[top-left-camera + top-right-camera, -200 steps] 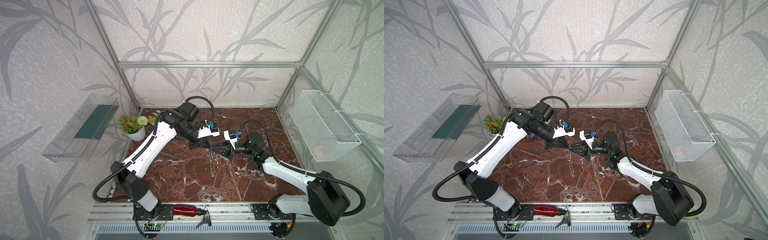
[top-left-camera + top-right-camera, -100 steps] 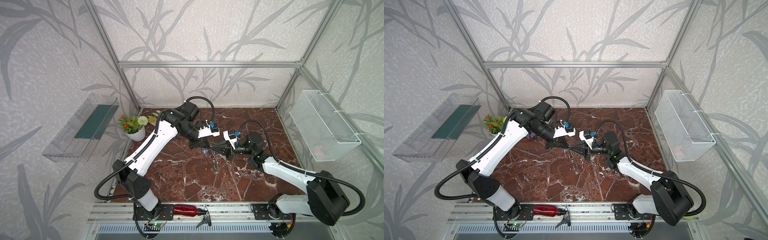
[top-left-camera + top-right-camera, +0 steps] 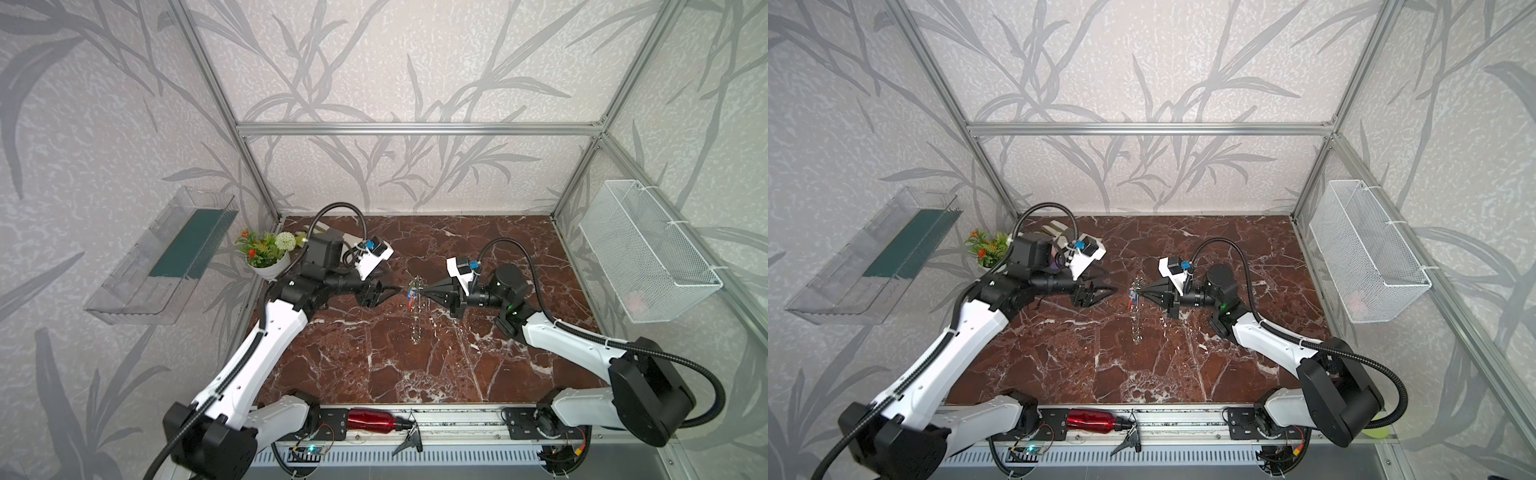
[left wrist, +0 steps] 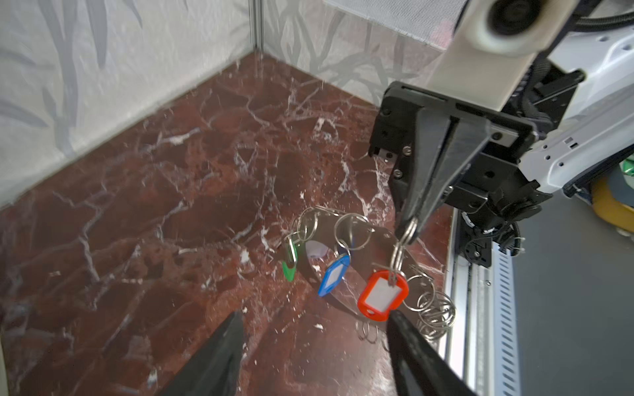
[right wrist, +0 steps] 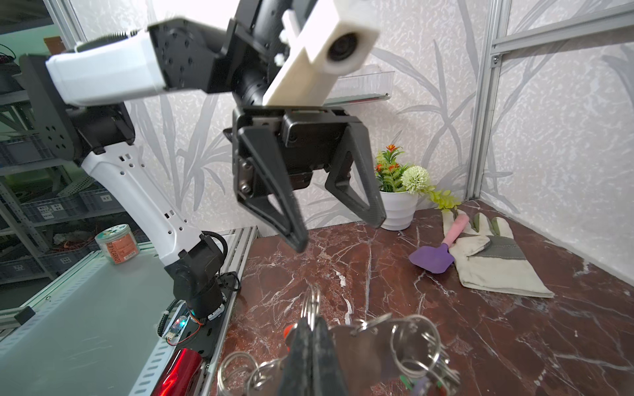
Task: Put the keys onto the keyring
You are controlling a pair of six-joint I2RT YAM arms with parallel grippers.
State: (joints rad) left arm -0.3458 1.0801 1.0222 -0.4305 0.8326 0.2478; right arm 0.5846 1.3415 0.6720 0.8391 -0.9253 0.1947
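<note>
Right gripper (image 4: 408,229): pinching a split ring of the keyring (image 4: 374,247).
Keyring place: mid-frame in both top views; I think it hangs free.
Left gripper (image 5: 338,231): spread, empty, alongside.

A short gap separates the left pincer (image 5: 338,234) from the keyring (image 4: 358,267) hanging from the right pincer (image 4: 408,228) above the worktop's (image 3: 374,365) middle. Flowerpot (image 5: 398,209), glove (image 5: 490,253) and trowel (image 5: 432,257) crowd the back left corner; front half and right edge lie bare.
</note>
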